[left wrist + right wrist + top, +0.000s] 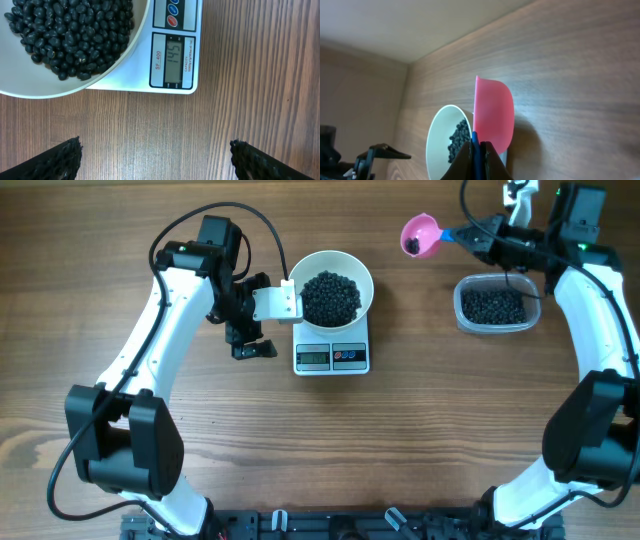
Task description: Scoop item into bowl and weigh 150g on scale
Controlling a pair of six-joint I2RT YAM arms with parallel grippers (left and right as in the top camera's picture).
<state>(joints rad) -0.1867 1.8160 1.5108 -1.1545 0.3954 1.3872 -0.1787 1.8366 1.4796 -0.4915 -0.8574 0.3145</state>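
The white bowl (305, 280) sits on the scale (332, 357) and holds a pile of black beans, the item (331, 296). In the left wrist view the bowl (30, 85), the item (70, 35) and the scale (172, 55) fill the top, and the display reads 145. My left gripper (260, 315) (155, 147) stands open just left of the scale, with nothing between its fingers. My right gripper (472, 235) (477, 152) is shut on the blue handle of a pink scoop (420, 235) (492, 115), which hangs right of the bowl (437, 145) with a few beans in it.
A clear plastic tub (492, 306) of more black beans stands at the right, below the right gripper. The wooden table (330, 450) stretches in front of the scale.
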